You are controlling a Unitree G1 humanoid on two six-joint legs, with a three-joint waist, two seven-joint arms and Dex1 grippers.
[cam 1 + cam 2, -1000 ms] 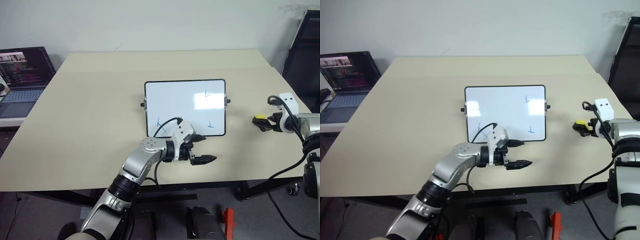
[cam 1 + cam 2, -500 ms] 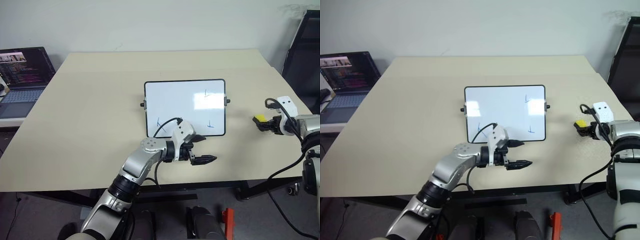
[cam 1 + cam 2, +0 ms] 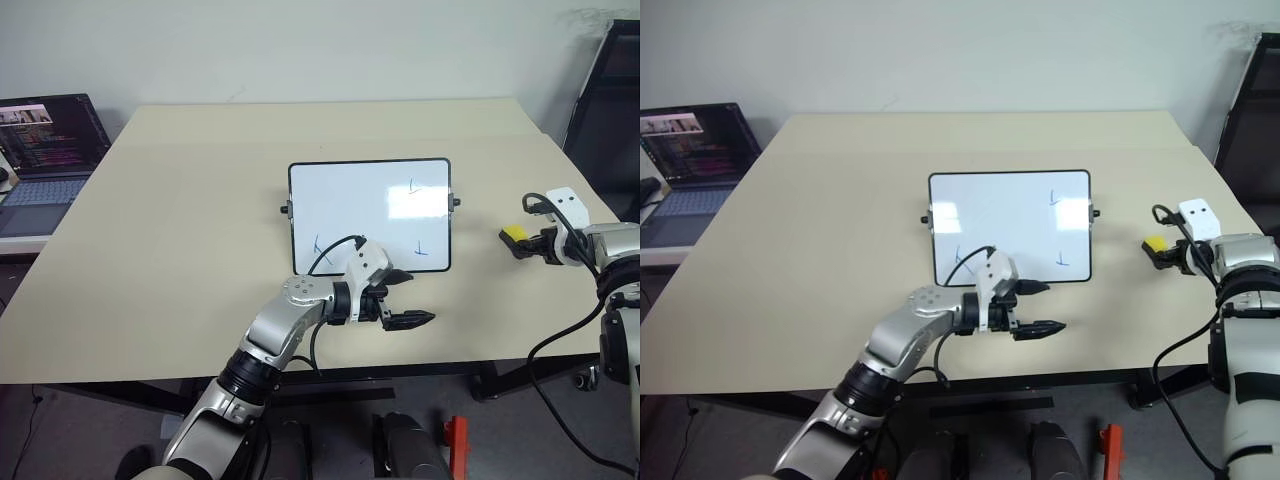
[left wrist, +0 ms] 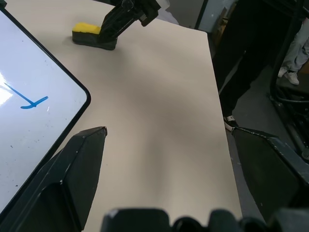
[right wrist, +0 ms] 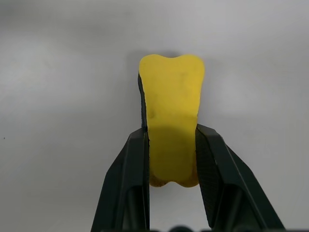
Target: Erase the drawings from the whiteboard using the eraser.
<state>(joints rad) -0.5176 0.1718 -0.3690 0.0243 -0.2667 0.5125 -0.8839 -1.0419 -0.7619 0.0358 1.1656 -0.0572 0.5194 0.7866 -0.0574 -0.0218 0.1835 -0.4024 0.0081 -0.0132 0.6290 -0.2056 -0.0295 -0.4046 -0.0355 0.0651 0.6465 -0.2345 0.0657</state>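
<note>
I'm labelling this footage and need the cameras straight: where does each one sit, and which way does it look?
Left and right eye views: on the head, looking down over the table at the whiteboard; both arms show.
Left wrist view: on the left wrist, looking across the board's corner toward the eraser; own open fingers show.
Right wrist view: on the right wrist, looking along the right gripper, shut on the eraser.
All views share the eraser.
</note>
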